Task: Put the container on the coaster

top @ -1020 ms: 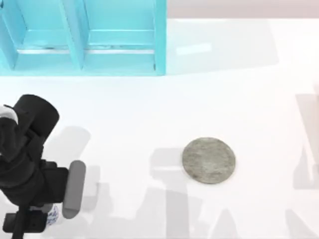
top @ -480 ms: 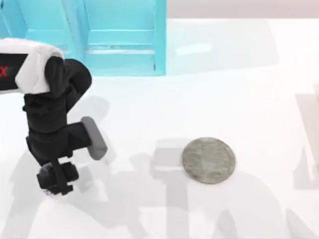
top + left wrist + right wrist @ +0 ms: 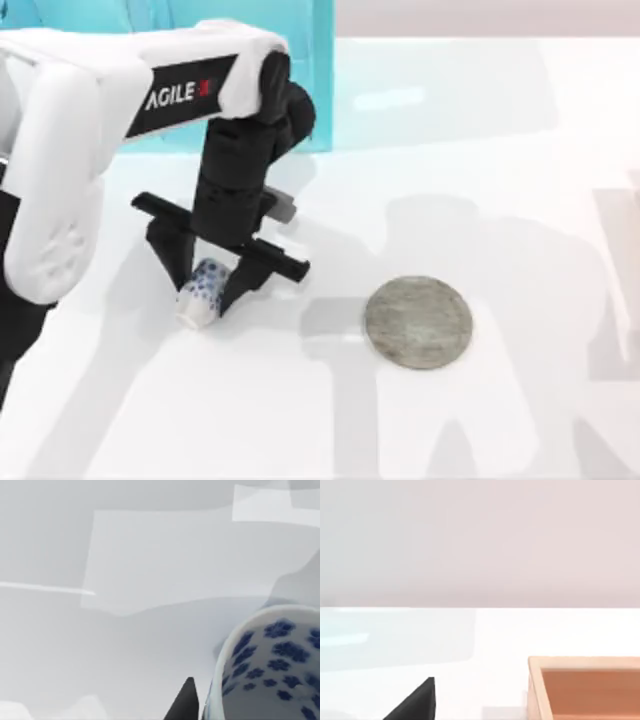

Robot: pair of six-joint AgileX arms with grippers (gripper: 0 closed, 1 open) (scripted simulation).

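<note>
My left tool (image 3: 205, 288) is clenched on the cup (image 3: 201, 293), one black finger (image 3: 172, 258) on each side of it. The cup is white with blue flowers and sits tilted in the grasp, left of the table's (image 3: 500, 200) middle. I cannot tell whether it is touching the table. In my left wrist view the cup (image 3: 272, 667) is close up, with a black fingertip (image 3: 184, 704) just beside it. The coaster (image 3: 418, 322), a flat grey stone-like disc, lies on the table well to the right of the cup, apart from it. A blue shelf unit (image 3: 322, 70) stands at the far left, behind my left arm. In my right wrist view a black fingertip (image 3: 417, 702) shows near a wooden box (image 3: 585, 687); I cannot tell whether my right tool is released or clenched.
</note>
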